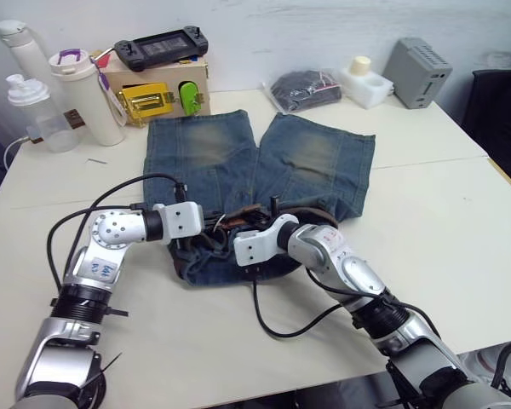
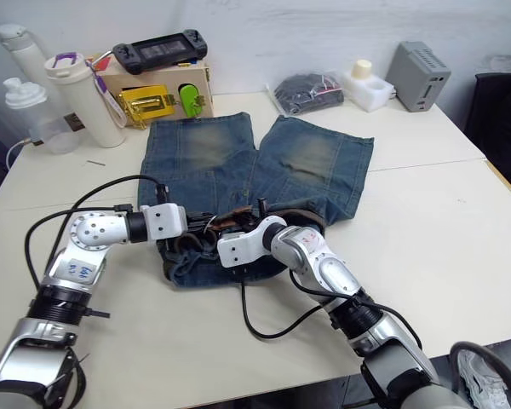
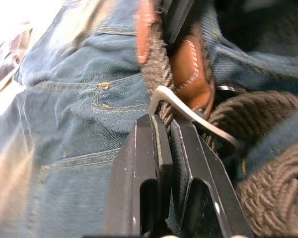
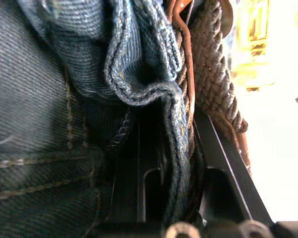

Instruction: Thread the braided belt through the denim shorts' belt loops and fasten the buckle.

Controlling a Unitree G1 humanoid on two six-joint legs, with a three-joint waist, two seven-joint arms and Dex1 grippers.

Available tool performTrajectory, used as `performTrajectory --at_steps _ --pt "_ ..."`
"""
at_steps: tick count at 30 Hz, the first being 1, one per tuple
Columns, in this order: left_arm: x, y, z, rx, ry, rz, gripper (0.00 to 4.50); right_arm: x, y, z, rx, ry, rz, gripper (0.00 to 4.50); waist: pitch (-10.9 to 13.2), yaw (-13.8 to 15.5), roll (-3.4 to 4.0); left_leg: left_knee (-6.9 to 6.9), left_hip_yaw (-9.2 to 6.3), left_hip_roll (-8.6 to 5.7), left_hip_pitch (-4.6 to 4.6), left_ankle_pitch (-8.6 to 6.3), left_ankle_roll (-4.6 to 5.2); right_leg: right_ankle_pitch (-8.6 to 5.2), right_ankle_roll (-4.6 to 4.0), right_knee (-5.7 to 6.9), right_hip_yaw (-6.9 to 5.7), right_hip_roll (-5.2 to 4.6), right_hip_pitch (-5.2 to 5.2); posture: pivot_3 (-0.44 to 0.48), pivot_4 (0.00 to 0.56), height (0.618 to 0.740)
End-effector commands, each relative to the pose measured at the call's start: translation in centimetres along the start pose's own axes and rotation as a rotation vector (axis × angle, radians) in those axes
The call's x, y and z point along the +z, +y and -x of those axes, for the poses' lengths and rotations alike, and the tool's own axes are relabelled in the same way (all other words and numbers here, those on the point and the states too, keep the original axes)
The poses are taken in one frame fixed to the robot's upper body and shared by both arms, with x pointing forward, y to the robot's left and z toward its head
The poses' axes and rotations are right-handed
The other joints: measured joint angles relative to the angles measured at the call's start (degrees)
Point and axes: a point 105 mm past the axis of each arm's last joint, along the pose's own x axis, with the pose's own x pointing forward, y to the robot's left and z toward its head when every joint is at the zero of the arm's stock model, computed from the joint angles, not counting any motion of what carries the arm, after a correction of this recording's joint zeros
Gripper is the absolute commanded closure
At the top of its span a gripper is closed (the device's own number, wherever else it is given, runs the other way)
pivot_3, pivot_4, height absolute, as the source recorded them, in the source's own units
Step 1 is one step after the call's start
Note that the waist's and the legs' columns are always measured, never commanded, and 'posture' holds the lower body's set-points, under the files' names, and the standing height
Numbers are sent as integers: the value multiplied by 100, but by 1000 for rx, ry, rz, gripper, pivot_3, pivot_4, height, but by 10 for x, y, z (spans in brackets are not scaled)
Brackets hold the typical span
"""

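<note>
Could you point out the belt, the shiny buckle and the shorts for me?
belt (image 3: pixel 268 193), left wrist view, on the woven brown strap.
buckle (image 3: pixel 188 113), left wrist view, on its silver metal bar.
shorts (image 1: pixel 200 153), left eye view, on the worn patch of one leg.

Setting: robot test lab or workroom. Evidence: plain white tabletop (image 1: pixel 460 221) against a bare white wall; handheld game console (image 1: pixel 162 47) atop a cardboard box (image 1: pixel 157 89); grey electronic unit (image 1: pixel 417 72); white drink bottles (image 1: pixel 89 98); bagged black bundle (image 1: pixel 305 89); trailing cables.
</note>
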Motion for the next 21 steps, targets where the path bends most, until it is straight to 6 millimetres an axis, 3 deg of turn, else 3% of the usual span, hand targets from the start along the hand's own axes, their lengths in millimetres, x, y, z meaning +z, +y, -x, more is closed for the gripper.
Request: performTrajectory --at_steps 1,3,8,15,21 --pt "24 -10 -27 11 -121 70 4500 35 19 6 101 -140 -32 3442 -3 85 0 8 -3 -3 0 -2 3 0 0 1 4 2 4 0 150 646" --pt "27 -14 -32 16 -141 98 4500 31 22 13 130 -132 -90 2736 -3 131 -1 17 0 -4 -1 -3 5 0 0 -3 5 0 8 0 150 646" --pt "26 -24 -39 14 -150 143 4500 8 19 42 165 -56 -257 413 -15 171 -4 29 -1 -4 -1 -4 8 0 0 -10 5 -1 23 0 150 646" --pt "22 -29 -38 4 -141 148 4500 -12 -3 99 235 -64 -424 413 -9 315 5 39 1 -3 -6 -3 15 0 0 -58 -1 -1 50 0 150 646" --pt "25 -31 -40 -9 -148 142 4500 -8 -37 121 208 -189 -537 413 -7 322 8 33 1 4 -5 1 22 -1 -1 -123 -10 1 81 0 150 646"
